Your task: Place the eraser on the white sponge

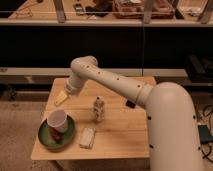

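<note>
The eraser [131, 104] shows only as a small black block on the wooden table [120, 142], peeking out from under my arm right of centre. The white sponge [87, 137] lies flat near the table's front edge, right of the green plate. My gripper [68, 90] hangs at the end of the arm over the table's back left, just above a yellowish flat piece [60, 98]. It is open and holds nothing. It is far to the left of the eraser and behind the sponge.
A green plate [47, 140] at the front left carries a white cup [57, 120] and something red. A small clear bottle [98, 109] stands upright mid-table, behind the sponge. My arm [117, 85] spans the table from the right. Dark shelving runs behind.
</note>
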